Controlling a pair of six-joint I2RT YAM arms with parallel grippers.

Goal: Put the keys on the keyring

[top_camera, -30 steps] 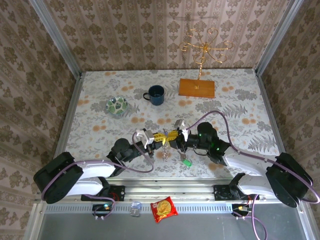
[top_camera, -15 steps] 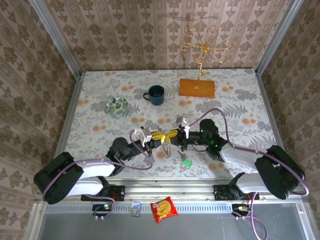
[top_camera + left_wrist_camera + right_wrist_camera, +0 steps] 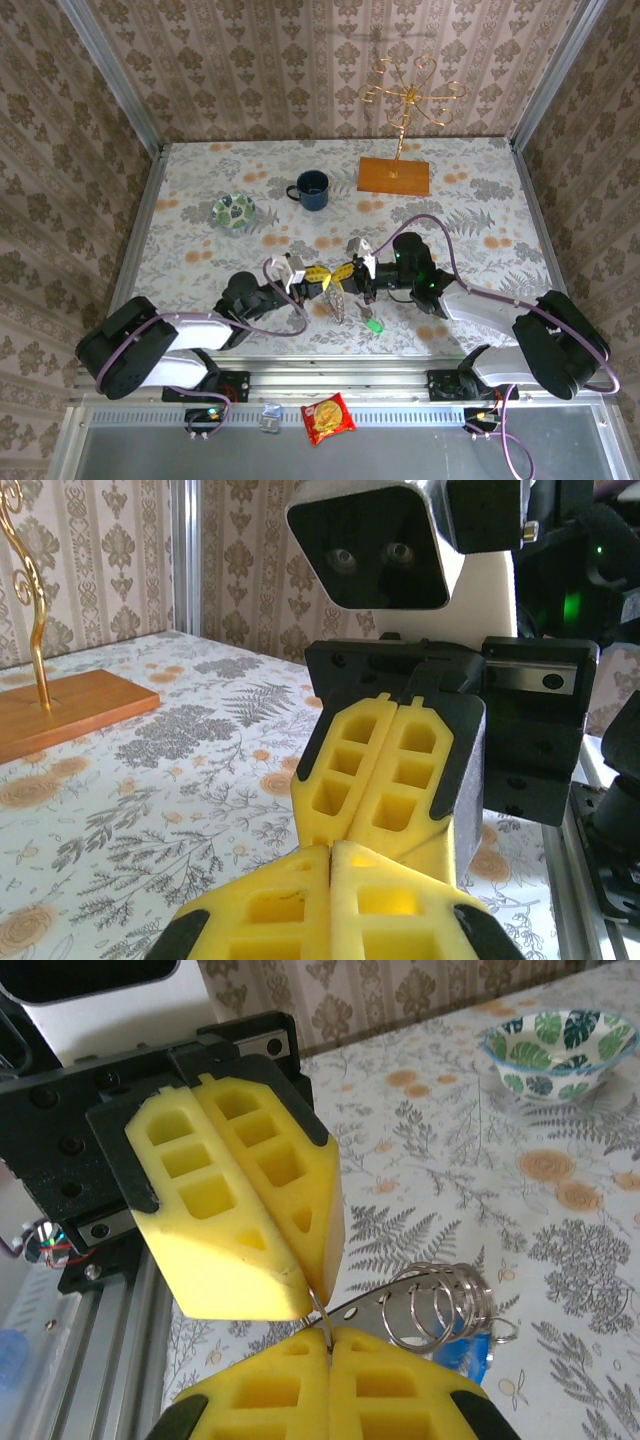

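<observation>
My two grippers meet tip to tip above the table's front middle, the left gripper [image 3: 322, 273] and the right gripper [image 3: 347, 271]. Both are shut on a thin wire loop of the keyring [image 3: 337, 300], which hangs below them. In the right wrist view my gripper [image 3: 328, 1342] pinches that wire, and the wire runs up into the left arm's yellow fingers [image 3: 230, 1210]. The keyring [image 3: 440, 1305] shows there as silver coils on a flat metal strip, with the blue key [image 3: 462, 1357] just behind it. The green key [image 3: 373, 324] lies on the table. My left gripper [image 3: 330, 852] is pressed shut.
A blue mug [image 3: 312, 189] and a green-patterned bowl stand at the back left. The gold wire stand [image 3: 405, 100] rises from its wooden base [image 3: 394, 175] at the back right. A red snack packet [image 3: 328, 417] lies below the table edge.
The right gripper has closed from partly open onto the keyring's wire. Both grippers have shifted slightly, and the keyring now hangs between their touching tips.
</observation>
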